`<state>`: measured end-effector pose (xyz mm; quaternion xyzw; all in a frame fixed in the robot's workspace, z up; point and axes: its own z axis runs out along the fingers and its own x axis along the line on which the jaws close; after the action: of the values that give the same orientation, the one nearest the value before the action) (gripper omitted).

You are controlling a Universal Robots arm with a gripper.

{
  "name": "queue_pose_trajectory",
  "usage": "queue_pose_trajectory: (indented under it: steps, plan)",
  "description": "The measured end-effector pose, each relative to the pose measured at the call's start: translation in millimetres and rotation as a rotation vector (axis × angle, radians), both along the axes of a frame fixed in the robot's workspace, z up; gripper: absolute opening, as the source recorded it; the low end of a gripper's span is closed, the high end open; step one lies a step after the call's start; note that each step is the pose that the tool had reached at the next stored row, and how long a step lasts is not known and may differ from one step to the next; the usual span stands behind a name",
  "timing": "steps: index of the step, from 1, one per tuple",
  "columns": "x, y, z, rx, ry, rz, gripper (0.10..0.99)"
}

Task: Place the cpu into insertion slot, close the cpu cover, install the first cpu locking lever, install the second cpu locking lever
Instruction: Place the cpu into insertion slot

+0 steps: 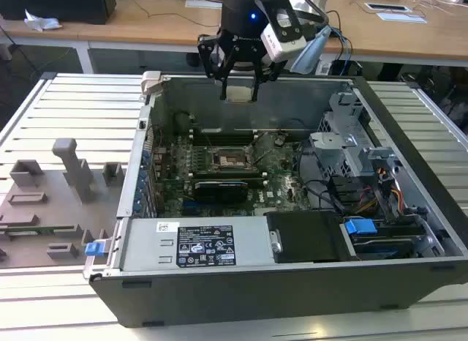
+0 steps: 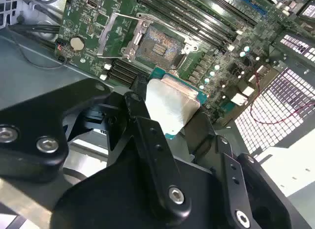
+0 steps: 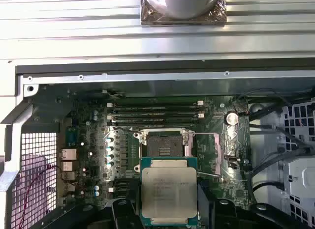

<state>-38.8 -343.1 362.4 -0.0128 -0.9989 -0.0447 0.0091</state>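
My gripper hangs over the inside of the open computer case, shut on the cpu, a small flat square chip with a pale metallic top. In both wrist views the cpu sits between the black fingers, well above the motherboard. The insertion slot lies bare beneath it, with its contact field exposed. Beside the slot the cpu cover, a thin silvery frame, stands swung open.
Memory slots run along one side of the slot. A grey power supply box with a white label fills the case's near side, and a drive cage with a blue tab sits on the exterior view's right. Grey fixtures stand on the slatted table at the left.
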Motion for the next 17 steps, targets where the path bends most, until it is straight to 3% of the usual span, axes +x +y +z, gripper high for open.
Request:
queue_pose_trajectory:
  steps: [17]
  plan:
    - [0.0,0.0,-9.4,0.000,-0.0001,0.000,0.545]
